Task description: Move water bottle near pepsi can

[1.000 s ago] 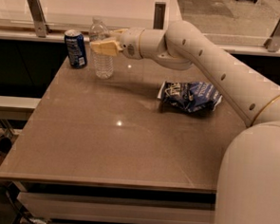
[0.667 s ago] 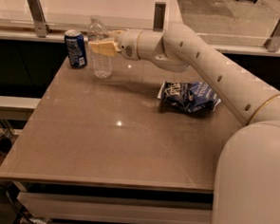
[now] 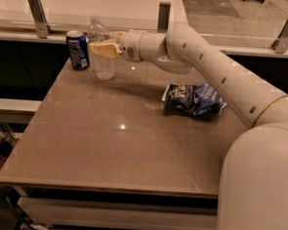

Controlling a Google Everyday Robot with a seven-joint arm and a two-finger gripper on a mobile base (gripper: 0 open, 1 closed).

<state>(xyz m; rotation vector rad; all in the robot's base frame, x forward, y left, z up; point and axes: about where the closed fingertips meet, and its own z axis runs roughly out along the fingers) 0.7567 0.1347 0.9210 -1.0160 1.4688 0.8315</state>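
Looks like an office break area or canteen rather than a home. Suggested by a plain tan table (image 3: 107, 149) with a smooth, wipe-clean top that mirrors small ceiling lights. Behind it, a long pale counter (image 3: 92, 1) fitted with 3 slanted metal posts (image 3: 36, 13), of the sort that hold a glass guard. Only packaged refreshments on the table: 1 pepsi can (image 3: 77, 50), 1 water bottle (image 3: 104, 65) just beside it, and 1 blue and white snack bag (image 3: 194, 98) well apart to the right. At the table's far left corner, the gripper (image 3: 102, 45), fingers opening around the bottle's upper part.
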